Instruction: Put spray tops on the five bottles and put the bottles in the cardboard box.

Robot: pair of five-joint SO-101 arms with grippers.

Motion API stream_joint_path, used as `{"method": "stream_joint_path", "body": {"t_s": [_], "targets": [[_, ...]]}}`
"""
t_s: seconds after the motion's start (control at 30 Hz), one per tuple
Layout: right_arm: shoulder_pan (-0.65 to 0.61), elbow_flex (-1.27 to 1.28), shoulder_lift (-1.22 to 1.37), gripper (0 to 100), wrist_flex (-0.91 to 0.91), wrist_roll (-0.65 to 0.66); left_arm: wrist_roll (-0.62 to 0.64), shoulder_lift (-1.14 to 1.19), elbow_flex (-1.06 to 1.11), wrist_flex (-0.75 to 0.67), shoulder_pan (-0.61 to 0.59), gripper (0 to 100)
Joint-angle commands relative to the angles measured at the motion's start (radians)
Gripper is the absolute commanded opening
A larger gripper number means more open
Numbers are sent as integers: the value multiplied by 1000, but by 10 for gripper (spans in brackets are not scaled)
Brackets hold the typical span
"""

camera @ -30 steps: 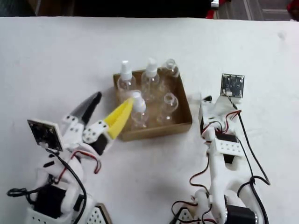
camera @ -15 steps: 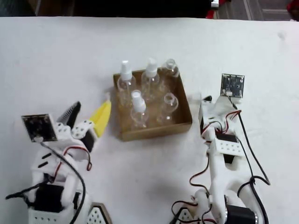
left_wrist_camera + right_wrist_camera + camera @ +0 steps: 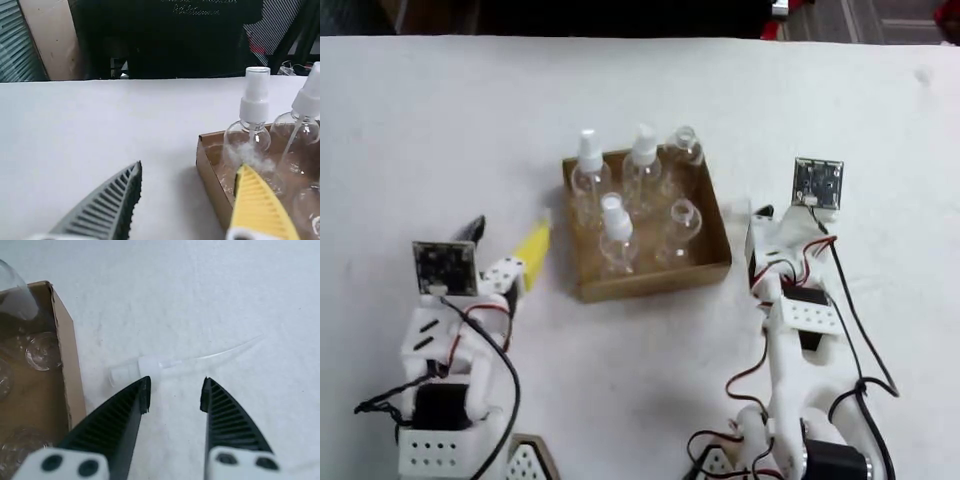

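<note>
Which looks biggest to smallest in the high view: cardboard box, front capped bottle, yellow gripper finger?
1. cardboard box, clearly largest.
2. front capped bottle.
3. yellow gripper finger, slimmer and shorter; it may sit nearer the camera, so its true size is unsure.

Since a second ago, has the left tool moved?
Yes. The left tool has drawn back from the cardboard box, toward its own arm's base.

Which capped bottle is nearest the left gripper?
The bottle in the box's row level with the left gripper; the other two capped ones stand in the far row.
</note>
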Motion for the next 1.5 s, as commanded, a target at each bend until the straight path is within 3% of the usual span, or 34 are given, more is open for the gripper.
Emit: {"method": "stream_joint_path", "body": {"t_s": [0.0, 0.5, 1.47], "targets": [[-12, -9, -1, 148, -18, 3, -9, -12, -8, -37, -27, 273], [-13, -9, -1, 148, -18, 3, -11, -12, -14, -35, -30, 18], [-13, -9, -10, 149, -13, 3, -109, -7, 6, -32, -21, 39]]}}
